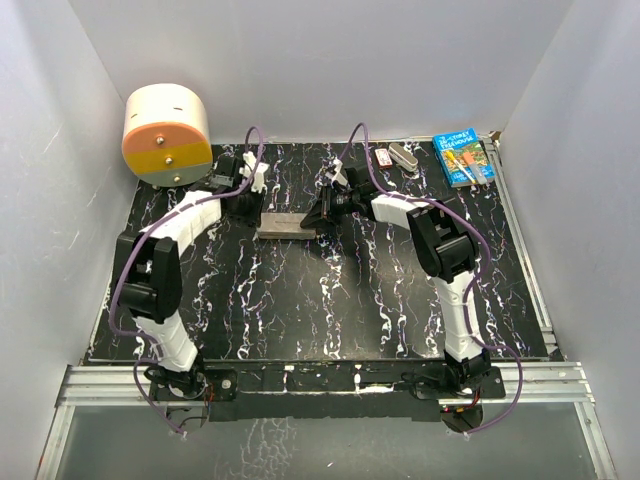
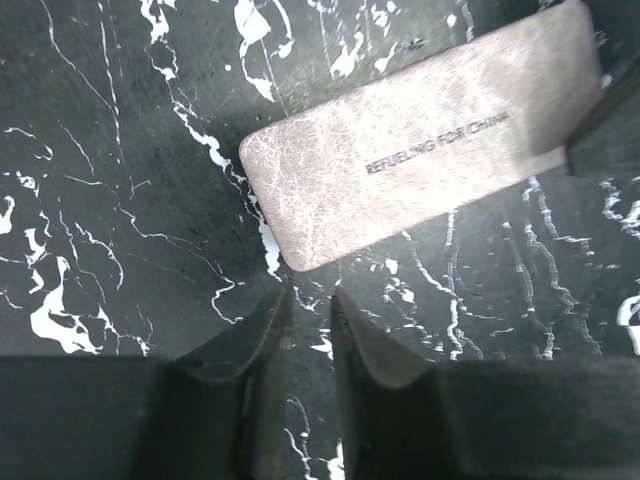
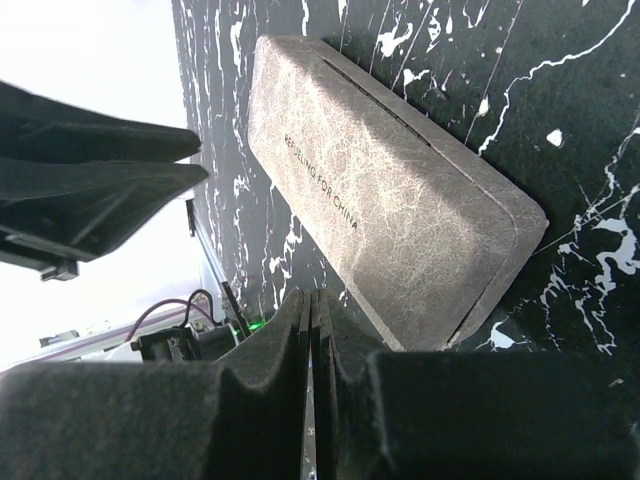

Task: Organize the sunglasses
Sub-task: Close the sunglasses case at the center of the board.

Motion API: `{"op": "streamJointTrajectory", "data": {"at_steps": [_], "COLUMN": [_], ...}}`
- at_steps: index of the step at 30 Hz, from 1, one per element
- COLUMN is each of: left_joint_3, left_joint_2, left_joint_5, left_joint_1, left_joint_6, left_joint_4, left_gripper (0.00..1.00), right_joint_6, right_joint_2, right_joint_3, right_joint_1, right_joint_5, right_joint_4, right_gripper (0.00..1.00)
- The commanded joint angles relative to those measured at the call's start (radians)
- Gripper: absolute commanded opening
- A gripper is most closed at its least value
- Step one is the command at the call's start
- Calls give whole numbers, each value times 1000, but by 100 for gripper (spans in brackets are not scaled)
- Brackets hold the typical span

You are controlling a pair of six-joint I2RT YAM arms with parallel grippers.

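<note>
The sunglasses are out of view. A closed grey-brown case [image 1: 288, 225] lies flat on the black marbled table, its printed lid up [image 2: 420, 150] [image 3: 390, 190]. My left gripper [image 1: 250, 205] hovers just off the case's left end; its fingers [image 2: 310, 292] stand a narrow gap apart with only table showing between them. My right gripper [image 1: 322, 215] sits at the case's right end, its fingers [image 3: 312, 295] pressed together with nothing between them. In the right wrist view the left gripper's dark fingers [image 3: 100, 170] show beyond the case's far end.
A round cream and orange container [image 1: 166, 135] stands at the back left. A blue book [image 1: 463, 157], a small grey case [image 1: 404, 157] and a small red-and-white item [image 1: 383, 157] lie along the back right. White walls enclose the table.
</note>
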State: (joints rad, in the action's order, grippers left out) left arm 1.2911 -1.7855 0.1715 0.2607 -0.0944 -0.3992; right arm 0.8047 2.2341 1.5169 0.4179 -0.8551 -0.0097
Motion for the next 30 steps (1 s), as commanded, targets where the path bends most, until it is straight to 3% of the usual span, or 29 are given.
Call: {"op": "streamJointTrajectory", "data": {"at_steps": [1, 4, 17, 30], "left_joint_3": [23, 40, 173, 167], "left_joint_2": [94, 40, -197, -141], "left_joint_5": [38, 19, 34, 143], "left_joint_1": [-10, -21, -117, -118], "left_joint_6": [15, 20, 111, 179], "left_joint_4": [-8, -21, -62, -4], "left_gripper": [12, 0, 0, 0], "right_joint_6": [4, -3, -27, -92], "right_joint_2": [22, 28, 36, 70], "right_joint_3": [16, 11, 8, 47], "right_joint_1": [-2, -3, -4, 0], "right_joint_5": [4, 10, 33, 99], "right_joint_4": [64, 56, 17, -84], "right_gripper": [8, 7, 7, 8]}}
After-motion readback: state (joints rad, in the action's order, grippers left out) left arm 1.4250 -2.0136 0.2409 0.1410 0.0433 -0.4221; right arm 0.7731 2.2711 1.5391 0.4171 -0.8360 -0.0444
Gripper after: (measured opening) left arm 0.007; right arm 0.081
